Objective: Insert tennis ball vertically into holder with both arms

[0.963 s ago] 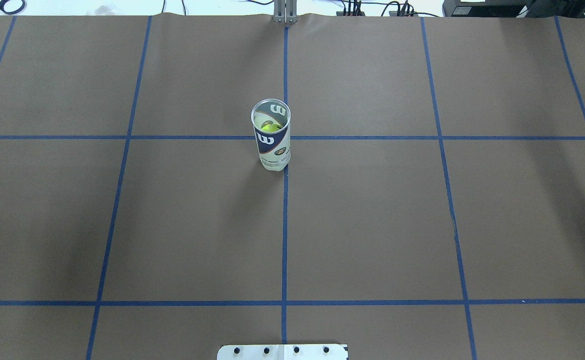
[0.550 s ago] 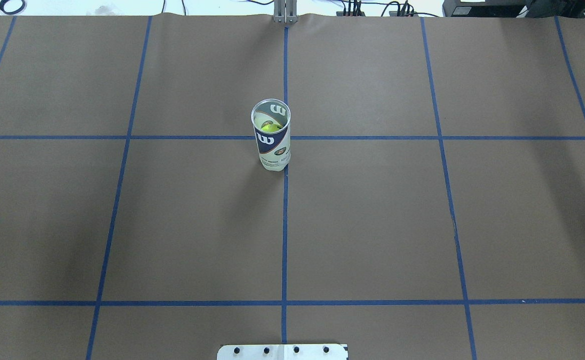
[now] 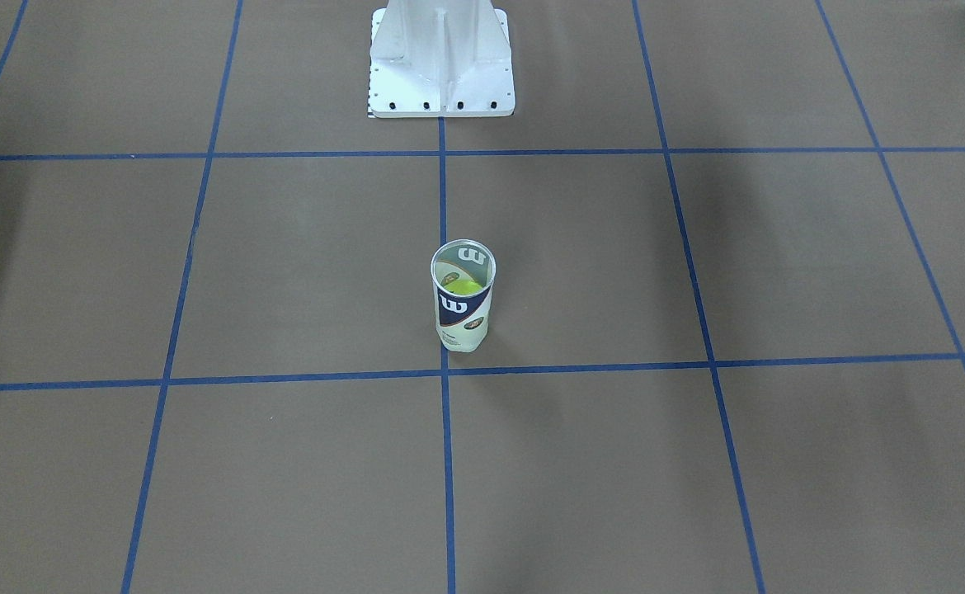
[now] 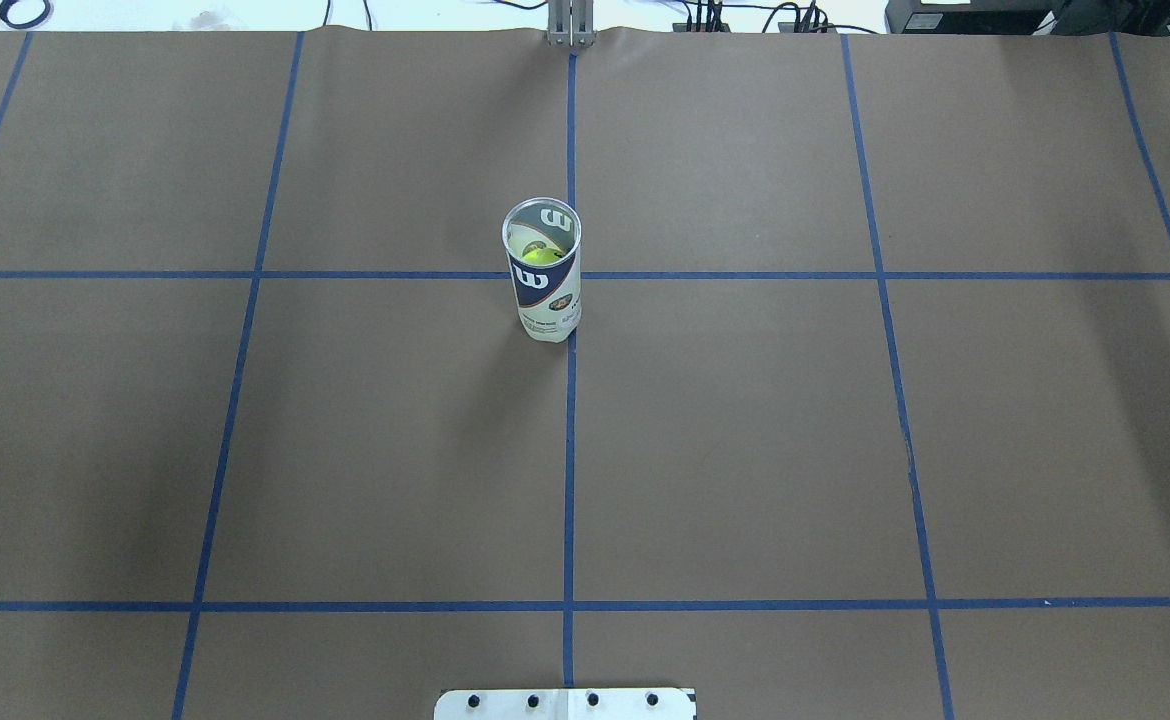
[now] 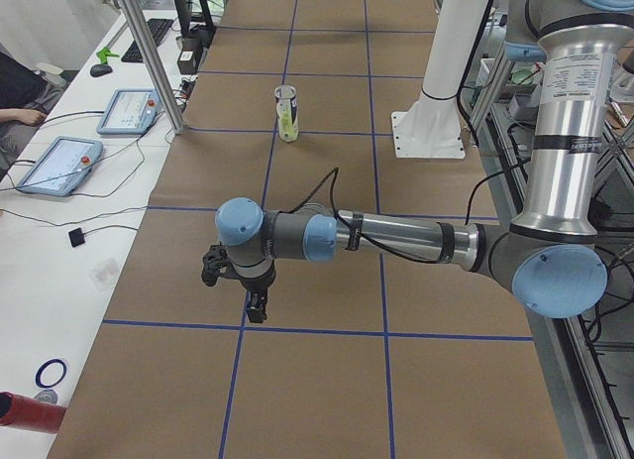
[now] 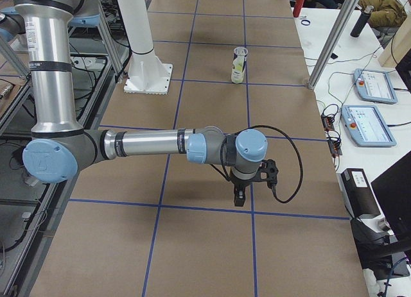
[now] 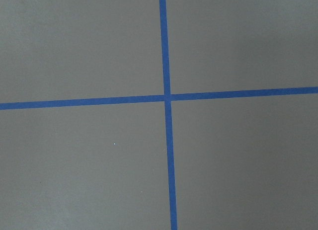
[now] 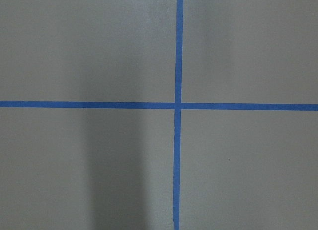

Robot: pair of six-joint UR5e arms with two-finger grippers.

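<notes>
The holder (image 4: 543,285) is a clear can with a navy "W" label. It stands upright and open-topped at the table's centre by a blue tape crossing, and shows in the front view (image 3: 463,309) and both side views (image 5: 286,114) (image 6: 239,65). A yellow-green tennis ball (image 4: 542,254) sits inside it (image 3: 464,286). The left gripper (image 5: 253,305) hangs over the table far from the holder, as does the right gripper (image 6: 239,197). Each shows only in a side view, so I cannot tell whether it is open or shut. The wrist views show only brown paper and tape.
The white bolted base (image 3: 441,82) stands at the robot's edge of the table (image 4: 565,703). Tablets (image 5: 59,167) (image 6: 366,124) and metal poles (image 5: 149,53) stand on the operators' side. Blue tape lines grid the brown paper.
</notes>
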